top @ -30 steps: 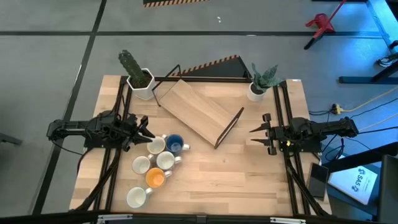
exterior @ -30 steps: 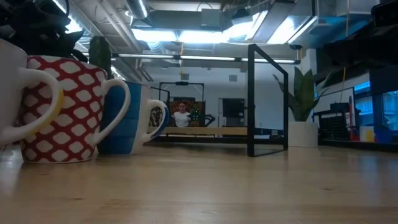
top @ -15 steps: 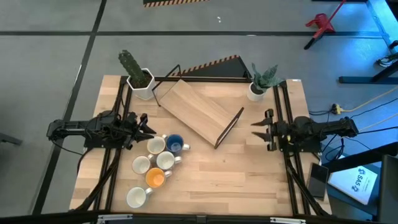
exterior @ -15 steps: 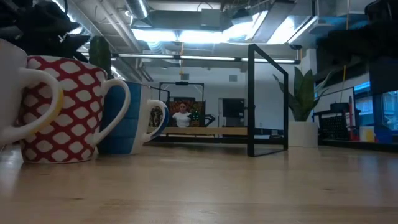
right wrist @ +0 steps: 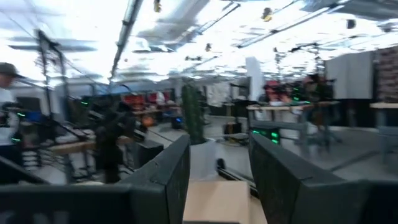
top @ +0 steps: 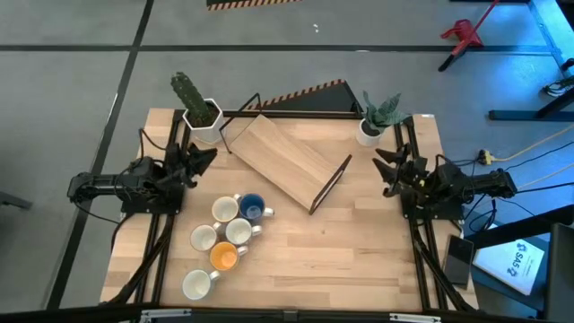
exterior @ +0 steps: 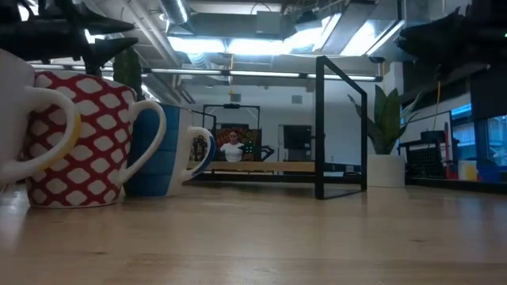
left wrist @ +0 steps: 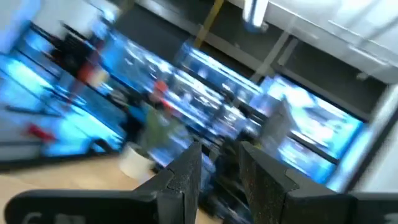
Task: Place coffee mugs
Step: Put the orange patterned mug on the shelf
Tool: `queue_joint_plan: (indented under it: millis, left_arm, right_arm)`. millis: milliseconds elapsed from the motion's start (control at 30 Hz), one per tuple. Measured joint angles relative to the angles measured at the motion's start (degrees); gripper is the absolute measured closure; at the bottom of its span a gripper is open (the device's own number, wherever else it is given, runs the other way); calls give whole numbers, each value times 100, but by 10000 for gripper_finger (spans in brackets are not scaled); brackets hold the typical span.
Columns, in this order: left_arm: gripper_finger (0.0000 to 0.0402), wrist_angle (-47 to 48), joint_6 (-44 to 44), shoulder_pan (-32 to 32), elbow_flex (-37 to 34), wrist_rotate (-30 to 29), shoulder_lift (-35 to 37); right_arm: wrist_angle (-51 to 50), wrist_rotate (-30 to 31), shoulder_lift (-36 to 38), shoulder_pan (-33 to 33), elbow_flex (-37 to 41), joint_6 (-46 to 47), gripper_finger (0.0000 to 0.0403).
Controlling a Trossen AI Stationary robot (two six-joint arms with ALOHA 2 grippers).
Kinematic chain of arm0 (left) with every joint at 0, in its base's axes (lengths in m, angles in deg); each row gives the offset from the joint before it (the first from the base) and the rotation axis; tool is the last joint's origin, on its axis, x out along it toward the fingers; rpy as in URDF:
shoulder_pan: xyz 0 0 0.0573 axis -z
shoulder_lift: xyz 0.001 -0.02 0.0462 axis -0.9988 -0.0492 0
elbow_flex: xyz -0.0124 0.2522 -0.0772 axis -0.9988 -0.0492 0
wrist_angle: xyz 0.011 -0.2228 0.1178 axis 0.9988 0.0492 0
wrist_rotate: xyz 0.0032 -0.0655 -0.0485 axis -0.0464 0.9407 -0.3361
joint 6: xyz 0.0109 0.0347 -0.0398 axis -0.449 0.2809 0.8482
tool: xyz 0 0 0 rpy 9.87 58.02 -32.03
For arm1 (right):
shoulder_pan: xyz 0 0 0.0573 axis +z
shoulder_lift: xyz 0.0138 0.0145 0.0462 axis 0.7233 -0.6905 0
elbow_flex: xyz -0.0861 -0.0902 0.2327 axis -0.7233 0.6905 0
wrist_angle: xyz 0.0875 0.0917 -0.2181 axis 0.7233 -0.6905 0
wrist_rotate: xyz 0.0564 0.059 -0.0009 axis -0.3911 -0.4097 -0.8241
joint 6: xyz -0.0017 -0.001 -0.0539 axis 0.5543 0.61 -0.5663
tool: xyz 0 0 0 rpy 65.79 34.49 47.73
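Six coffee mugs [top: 224, 238] stand in a cluster on the table's near left, on their bases: four white or cream, one dark blue [top: 252, 207], one orange inside [top: 223, 257]. In the low view a red-patterned mug [exterior: 79, 138] and the blue mug [exterior: 162, 150] stand at the left. My left gripper [top: 204, 154] is open and empty, raised over the table's left side, beyond the mugs. My right gripper [top: 384, 169] is open and empty over the right side. Each wrist view looks past its open fingers, the left [left wrist: 217, 149] and the right [right wrist: 219, 140], into the room.
A tilted wooden board in a black wire frame [top: 287, 160] lies at the table's far middle. A white pot with a cactus [top: 201, 113] stands at the far left, one with a leafy plant [top: 370, 128] at the far right. Bare wood [top: 341, 251] lies near right.
Both grippers have swung toward the table's far edge and turned, the left away from the mugs toward the cactus pot, the right toward the leafy plant pot. Both stay open and empty. The mugs have not moved.
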Motion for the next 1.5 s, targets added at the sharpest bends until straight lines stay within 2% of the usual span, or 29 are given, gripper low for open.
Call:
queue_joint_plan:
  millis: [333, 400, 633, 767, 867, 933, 1067, 1167, 1367, 1500]
  left_arm:
    - [299, 0, 12, 3, 0, -113, 0]
    - [299, -1, -10, 3, 0, -320, 0]
    - [299, -20, 450, 1, 0, -287, 0]
    - [299, -691, 907, 1, 0, -207, 0]
    - [299, -1488, 1127, 3, 21, -518, 0]
    - [299, -1506, 1360, 4, 272, -400, -51]
    - [299, -476, 1375, 10, 1238, 10, -549]
    - [299, 908, 1131, 8, 2188, 185, -1282]
    - [296, 3838, 420, 8, 3836, 1530, -2972]
    - [276, 5001, 111, 8, 4487, 2188, -3701]
  right_arm:
    - [-640, 734, 0, 0, -2, -303, 253]
    - [-595, 743, 2, -2, -4, -304, 253]
    - [-616, 684, 0, -2, -4, -304, 253]
    - [-582, 685, 0, -1, -7, -302, 253]
    - [-573, 811, 0, -2, -7, -295, 253]
    - [-564, 879, 0, -1, -7, -291, 253]
    - [-563, 880, 0, -2, -7, -286, 253]
    - [-563, 878, 0, 0, -7, -284, 253]
    - [-561, 877, 0, -1, -7, -282, 253]
    - [-561, 876, 0, -1, -7, -282, 253]
